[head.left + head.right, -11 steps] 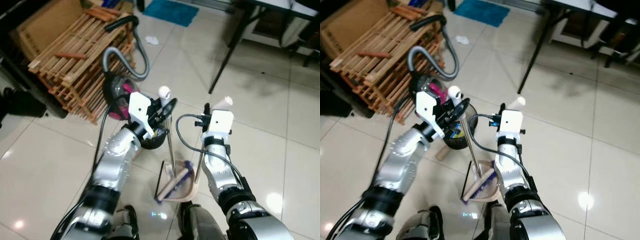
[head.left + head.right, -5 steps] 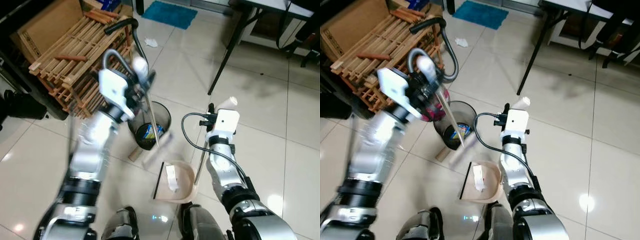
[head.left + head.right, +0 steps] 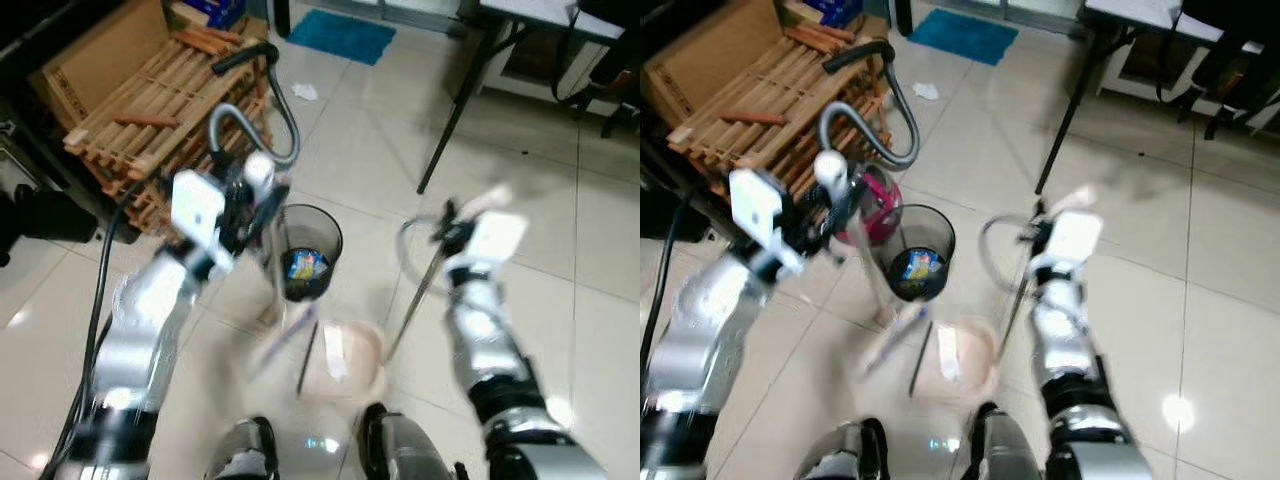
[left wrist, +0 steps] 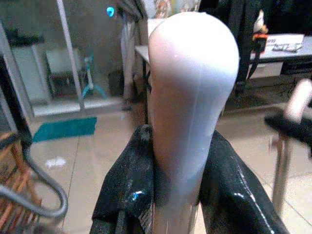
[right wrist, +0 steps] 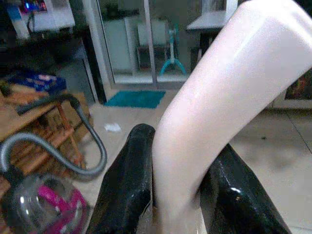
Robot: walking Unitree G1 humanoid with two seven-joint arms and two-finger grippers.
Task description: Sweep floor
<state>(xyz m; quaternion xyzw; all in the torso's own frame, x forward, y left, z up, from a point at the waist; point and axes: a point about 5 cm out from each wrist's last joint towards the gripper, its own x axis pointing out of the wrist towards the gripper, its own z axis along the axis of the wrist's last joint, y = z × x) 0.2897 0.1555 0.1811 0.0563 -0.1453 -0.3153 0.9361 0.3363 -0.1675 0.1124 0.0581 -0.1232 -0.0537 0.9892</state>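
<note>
Fingers [image 4: 124,195] pinch smooth rounded broom handle [image 4: 192,92].

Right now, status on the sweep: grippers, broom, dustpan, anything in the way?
Left gripper shut on broom handle. Right gripper shut on dustpan handle. Dustpan on floor, paper inside. Bin and vacuum close ahead.

Two silver, segmented arms: left arm [image 3: 150,320] at centre left, right arm [image 3: 490,345] at lower right. White boxy wrist housings; black cable [image 3: 95,320] along frame's left; glossy black fingers [image 4: 124,187].
</note>
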